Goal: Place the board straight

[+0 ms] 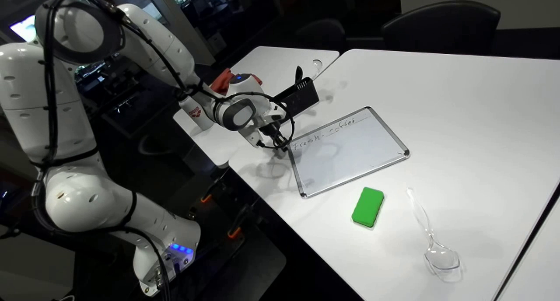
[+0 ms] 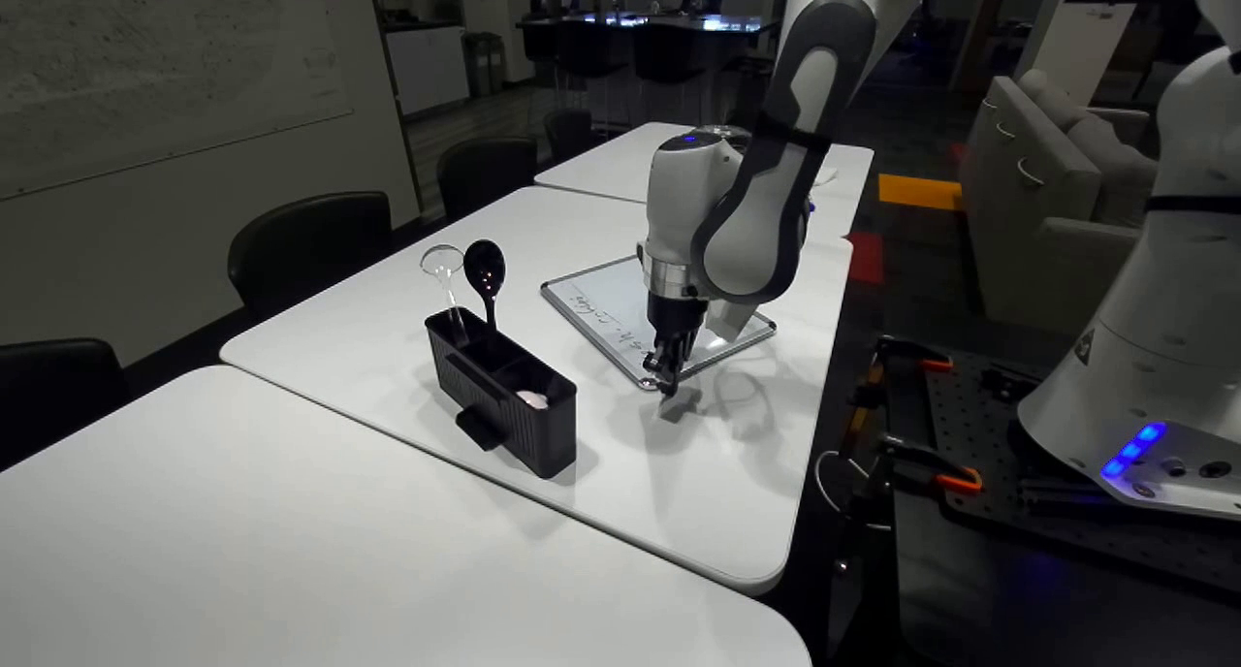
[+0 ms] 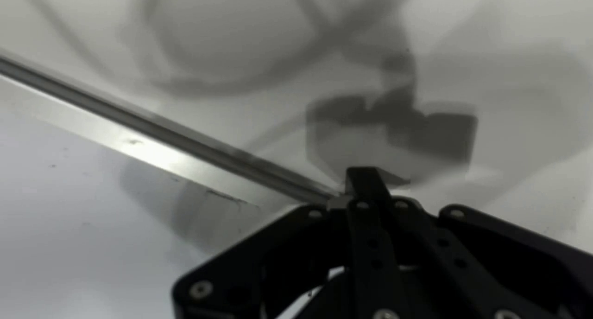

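Observation:
The board (image 1: 350, 154) is a white rectangle with a grey frame and handwriting along one long edge. It lies flat on the table, turned at an angle to the table edges; it also shows in an exterior view (image 2: 603, 294). My gripper (image 1: 283, 148) points down at one corner of the board, low over the table, and also shows in an exterior view (image 2: 667, 381). In the wrist view the fingers (image 3: 368, 184) are together with nothing seen between them. The board's frame (image 3: 153, 147) runs up to the fingers' left side. Whether they touch it is hard to tell.
A green block (image 1: 368, 207) and a clear plastic spoon (image 1: 437, 248) lie on the table near the board. A black holder (image 2: 504, 400) with a black spoon (image 2: 485, 274) and a clear spoon (image 2: 444, 269) stands close to my gripper. The table edge (image 1: 267, 204) is near the board.

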Robot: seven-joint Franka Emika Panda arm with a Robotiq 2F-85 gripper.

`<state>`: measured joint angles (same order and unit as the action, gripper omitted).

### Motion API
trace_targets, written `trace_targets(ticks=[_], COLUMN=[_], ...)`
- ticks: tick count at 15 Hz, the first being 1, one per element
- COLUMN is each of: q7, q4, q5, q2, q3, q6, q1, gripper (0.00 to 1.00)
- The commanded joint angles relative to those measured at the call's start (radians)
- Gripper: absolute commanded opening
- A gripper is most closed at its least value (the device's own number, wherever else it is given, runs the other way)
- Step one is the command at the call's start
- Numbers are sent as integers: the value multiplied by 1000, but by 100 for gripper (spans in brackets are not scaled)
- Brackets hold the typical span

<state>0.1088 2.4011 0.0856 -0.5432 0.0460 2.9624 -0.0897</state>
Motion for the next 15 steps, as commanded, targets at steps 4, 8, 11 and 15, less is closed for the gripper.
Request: trace_targets(ticks=[4, 8, 11, 15], q7=[29, 29, 2, -75], q4=[-62, -123, -153, -35], q5=[-22, -24, -14, 18], q2=[-22, -33, -38, 83], q3=[75, 107, 69, -96], q6=[40, 10, -23, 2], q1=[-17, -8, 31, 119], gripper=[0, 0, 0, 0])
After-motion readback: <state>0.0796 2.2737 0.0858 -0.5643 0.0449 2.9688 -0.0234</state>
